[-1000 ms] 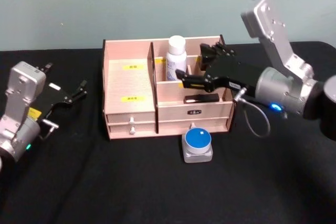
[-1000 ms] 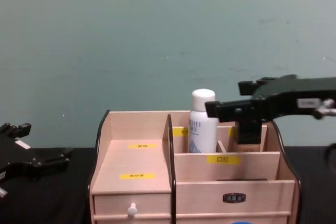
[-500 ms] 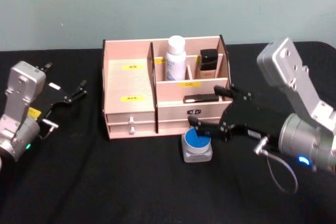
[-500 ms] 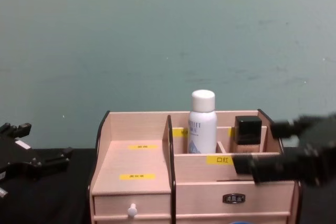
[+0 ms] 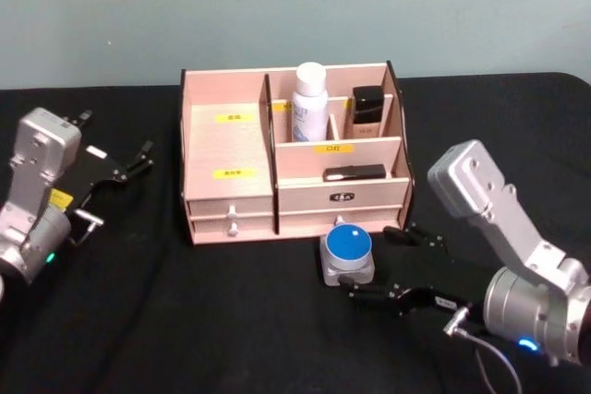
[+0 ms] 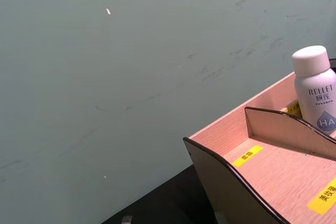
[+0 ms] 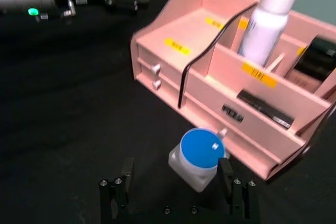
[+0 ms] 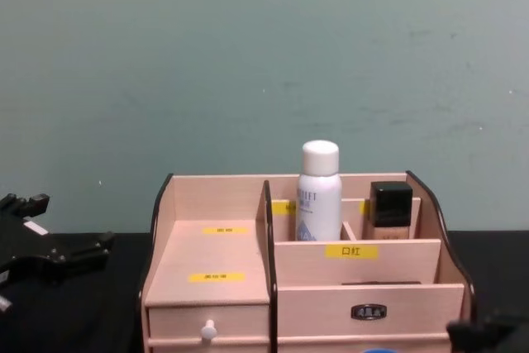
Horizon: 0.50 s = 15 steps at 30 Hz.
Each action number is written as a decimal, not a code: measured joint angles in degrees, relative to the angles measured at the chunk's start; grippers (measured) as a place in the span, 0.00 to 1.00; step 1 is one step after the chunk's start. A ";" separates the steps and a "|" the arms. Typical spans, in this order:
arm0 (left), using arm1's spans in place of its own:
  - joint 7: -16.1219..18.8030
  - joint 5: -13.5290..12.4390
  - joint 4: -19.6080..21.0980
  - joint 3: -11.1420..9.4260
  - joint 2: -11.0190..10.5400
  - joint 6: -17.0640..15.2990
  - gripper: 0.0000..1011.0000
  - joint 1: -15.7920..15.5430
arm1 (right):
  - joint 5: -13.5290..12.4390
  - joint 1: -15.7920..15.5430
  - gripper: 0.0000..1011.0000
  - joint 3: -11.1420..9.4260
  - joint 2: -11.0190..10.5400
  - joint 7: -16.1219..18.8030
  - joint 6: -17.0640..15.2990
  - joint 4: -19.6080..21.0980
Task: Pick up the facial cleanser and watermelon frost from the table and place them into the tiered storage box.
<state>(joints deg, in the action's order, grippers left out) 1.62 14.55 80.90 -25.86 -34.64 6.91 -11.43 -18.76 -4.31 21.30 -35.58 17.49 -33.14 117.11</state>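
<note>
**Open table up front, a crowded box behind**

We see bare black table [image 5: 185,320] across the lower left and lower middle of the head view. There is also a bare strip between the left gripper [image 5: 138,159] at the left edge and the tiered storage box [image 5: 305,198]. The watermelon frost [image 5: 348,254] sits just in front of the box's drawer front, which walls off its far side. The right gripper [image 7: 176,182], fingers spread, takes up the room on the right side of it. In the box, the facial cleanser [image 5: 310,103] and a black-capped beige bottle [image 5: 367,113] fill the back compartments. A dark flat item [image 5: 355,173] lies in the tier in front of them, and the stepped left section lies bare.
</note>
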 joint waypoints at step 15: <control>0.00 0.00 0.00 0.00 0.00 0.00 1.00 0.00 | 3.21 1.22 0.99 0.66 2.05 0.48 -0.80 -3.88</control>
<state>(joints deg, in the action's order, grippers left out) 1.62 14.55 80.90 -25.86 -34.65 6.90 -11.43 -15.55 -3.09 21.96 -33.53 17.97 -33.95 113.23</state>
